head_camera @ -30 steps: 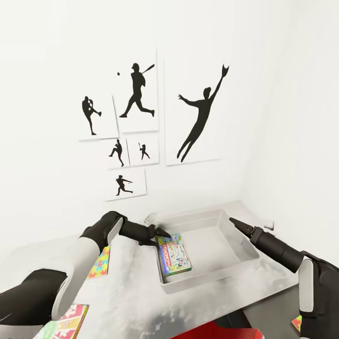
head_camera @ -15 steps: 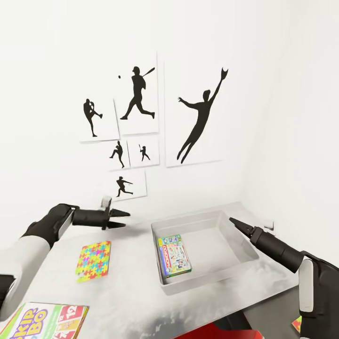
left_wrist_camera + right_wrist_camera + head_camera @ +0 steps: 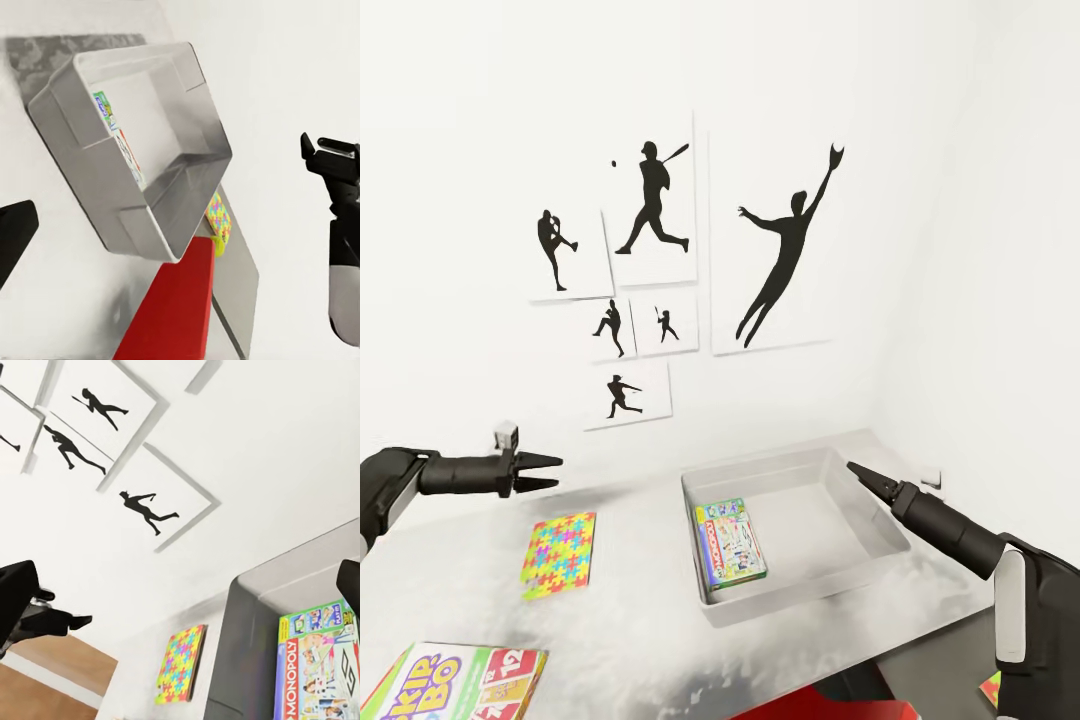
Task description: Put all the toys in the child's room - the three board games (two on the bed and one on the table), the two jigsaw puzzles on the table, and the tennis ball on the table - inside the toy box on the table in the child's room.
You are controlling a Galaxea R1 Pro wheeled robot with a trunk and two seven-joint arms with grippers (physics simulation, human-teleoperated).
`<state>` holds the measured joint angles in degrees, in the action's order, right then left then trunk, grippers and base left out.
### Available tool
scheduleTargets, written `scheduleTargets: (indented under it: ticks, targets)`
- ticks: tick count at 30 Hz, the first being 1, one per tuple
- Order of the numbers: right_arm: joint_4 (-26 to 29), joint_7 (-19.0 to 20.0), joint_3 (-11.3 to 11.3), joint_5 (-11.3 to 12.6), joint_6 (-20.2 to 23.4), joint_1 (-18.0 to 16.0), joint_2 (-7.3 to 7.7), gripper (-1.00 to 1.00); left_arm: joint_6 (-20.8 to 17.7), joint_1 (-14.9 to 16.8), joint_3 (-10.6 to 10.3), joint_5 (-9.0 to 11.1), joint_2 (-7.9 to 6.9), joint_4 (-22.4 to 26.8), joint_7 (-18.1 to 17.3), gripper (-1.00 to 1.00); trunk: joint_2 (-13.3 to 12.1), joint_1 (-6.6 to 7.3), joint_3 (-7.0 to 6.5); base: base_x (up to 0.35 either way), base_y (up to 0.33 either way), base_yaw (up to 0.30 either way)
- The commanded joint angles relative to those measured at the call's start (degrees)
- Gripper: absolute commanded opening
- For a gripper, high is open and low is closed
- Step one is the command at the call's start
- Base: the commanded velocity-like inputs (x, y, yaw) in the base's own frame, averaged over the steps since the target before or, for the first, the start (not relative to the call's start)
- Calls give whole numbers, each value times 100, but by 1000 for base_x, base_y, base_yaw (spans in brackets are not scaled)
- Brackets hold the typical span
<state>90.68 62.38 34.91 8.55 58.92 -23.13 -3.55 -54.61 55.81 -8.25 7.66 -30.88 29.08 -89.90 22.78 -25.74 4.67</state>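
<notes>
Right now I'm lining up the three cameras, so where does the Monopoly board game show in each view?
Head view: Monopoly board game lies flat at the toy box's left end.
Left wrist view: seen edge-on against the box's inner wall.
Right wrist view: at the lower right corner, banner readable.
Shared landmark: the grey toy box in all three.

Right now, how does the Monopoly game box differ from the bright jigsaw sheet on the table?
The green-white Monopoly game box lies inside the light-grey toy tray, against its left wall; the multicoloured jigsaw sheet lies on the bare grey tabletop, outside the tray. The box has printed art and a red banner; the sheet shows only interlocking coloured pieces. Both lie flat and neither is gripped.
</notes>
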Motion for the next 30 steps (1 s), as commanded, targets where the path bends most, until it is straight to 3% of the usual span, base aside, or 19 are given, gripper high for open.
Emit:
scheduleTargets:
  ticks: [1, 6, 10, 15, 19, 30]
  targets:
    - [2, 30, 13, -11, 23, -8, -5, 100, -39, -86, -46, 54, -33, -7, -10, 100, 14, -4, 13, -5, 0, 0]
    - [2, 125, 10, -11, 15, -7, -5, 100, 75, -445, -39, 52, -95, -16, -10, 100, 14, -4, 13, -90, 0, 0]
    - [2, 245, 10, -13, -5, -7, -6, 100, 520, -734, 15, 108, -130, -25, -10, 100, 14, -4, 13, -131, 0, 0]
    - [2, 276, 6, -18, -30, -7, -29, 100, 695, -827, 455, 347, -194, -31, -10, 100, 14, -4, 13, -34, 0, 0]
    - [2, 281, 0, -20, -54, -7, -57, 100, 735, -858, 713, 419, -270, -33, -10, 100, 14, -4, 13, -8, 0, 0]
    - [2, 250, -72, -37, -84, -7, -78, 100, 735, -870, 816, 439, -399, -33, -10, 100, 13, -4, 13, -1, 0, 0]
